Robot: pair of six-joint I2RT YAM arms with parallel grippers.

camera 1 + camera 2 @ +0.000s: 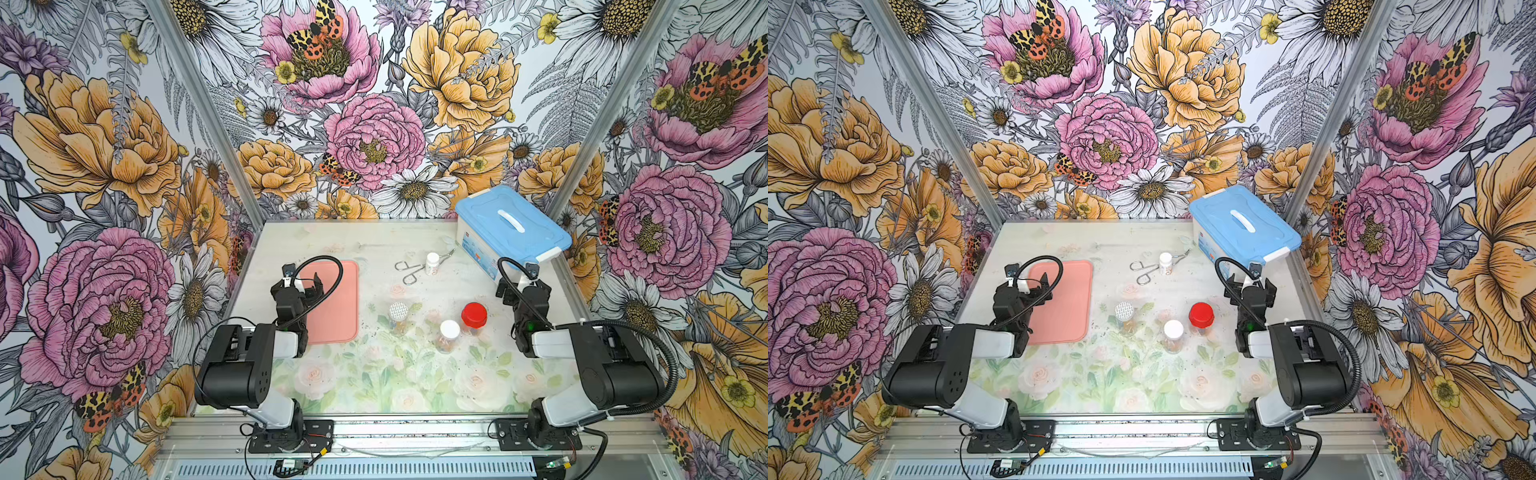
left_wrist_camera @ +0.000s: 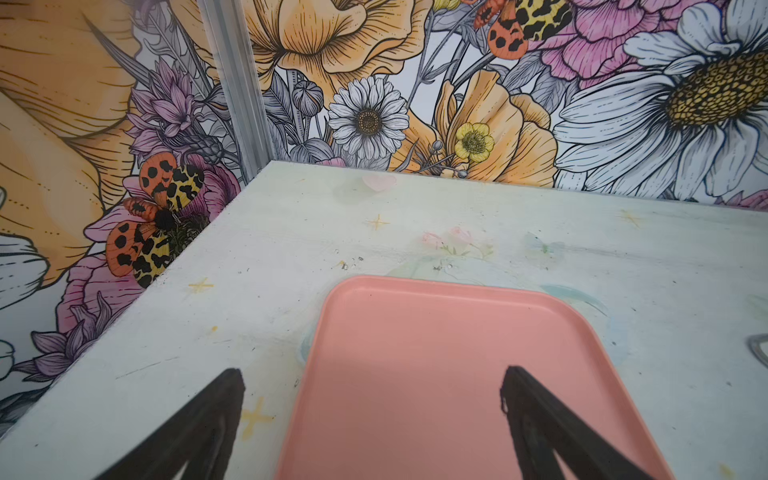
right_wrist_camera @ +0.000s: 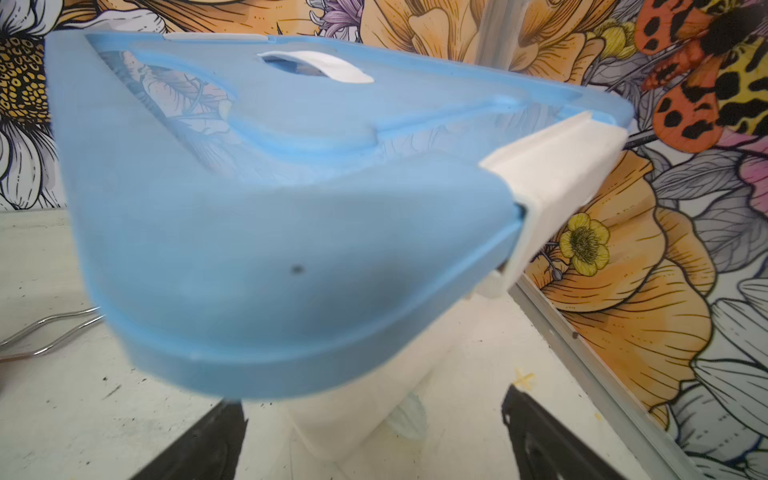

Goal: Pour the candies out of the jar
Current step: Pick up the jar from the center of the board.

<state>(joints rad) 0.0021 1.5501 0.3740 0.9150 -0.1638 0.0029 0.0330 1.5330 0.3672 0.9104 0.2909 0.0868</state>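
- The left end effector (image 2: 372, 376) hangs released above the near end of the pink tray (image 1: 332, 303), jaws wide and empty. It is probably parked there because the tray suits catching a pour.
- The right end effector (image 3: 372, 399), also spread and empty, sits far from the tray on the right arm's side, just before the blue-lidded storage box (image 1: 513, 226).
- Three capped clear jars stand upright on the tabletop (image 1: 374, 382) beside the tray: mesh-lidded jar (image 1: 398, 311), white-lidded jar (image 1: 449, 330), red-lidded jar (image 1: 474, 315).
- The candies (image 1: 445, 345) show only as orange-tinted contents; single pieces are too small to tell.
- Only the top views show the jars. The left wrist view shows just the tray, and the box fills the right wrist view.
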